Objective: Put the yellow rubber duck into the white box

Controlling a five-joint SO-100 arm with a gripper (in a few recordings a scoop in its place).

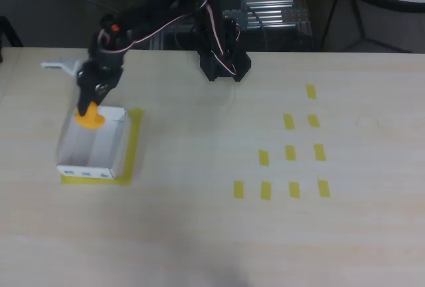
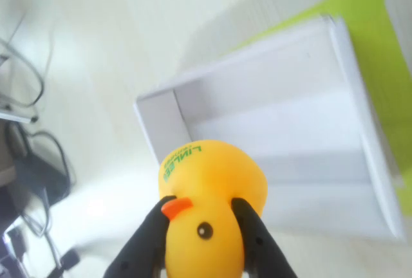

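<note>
table (image 1: 199, 234); duck (image 2: 209, 213) between jaws

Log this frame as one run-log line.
phase: carry | pincer: shut on yellow rubber duck | duck: above white box far edge, not released | box: on table inside yellow tape outline

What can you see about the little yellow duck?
The yellow rubber duck looks smooth and rubbery, with an orange beak, a tiny black eye and green letters printed on it. The black tool pinches its head from both sides and holds it in the air at the edge of the white box.
</note>
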